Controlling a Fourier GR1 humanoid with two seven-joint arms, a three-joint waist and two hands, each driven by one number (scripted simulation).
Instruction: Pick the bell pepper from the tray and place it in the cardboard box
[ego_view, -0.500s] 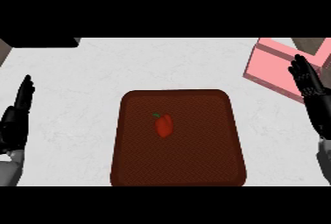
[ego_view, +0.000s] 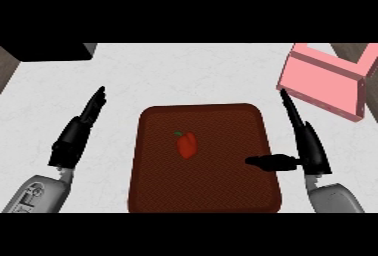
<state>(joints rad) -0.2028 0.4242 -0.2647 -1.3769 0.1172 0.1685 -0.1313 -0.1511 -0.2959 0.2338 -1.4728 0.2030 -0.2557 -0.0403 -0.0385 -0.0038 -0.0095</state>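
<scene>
A small red bell pepper (ego_view: 187, 145) with a green stem lies near the middle of the dark brown tray (ego_view: 221, 195). The pink cardboard box (ego_view: 325, 87) stands at the upper right of the counter. My right hand (ego_view: 306, 142) is open beside the tray's right edge, fingers straight and pointing away, thumb sticking left over the tray's rim. It is a hand's width to the right of the pepper and holds nothing. My left hand (ego_view: 77, 132) is open left of the tray, fingers straight.
A dark object (ego_view: 48, 51) sits at the counter's upper left corner. White counter (ego_view: 184, 75) lies between the tray and the box.
Both hands have moved inward and down toward the tray. The right hand has come away from the box to the tray's right edge, thumb out. The pepper has not moved.
</scene>
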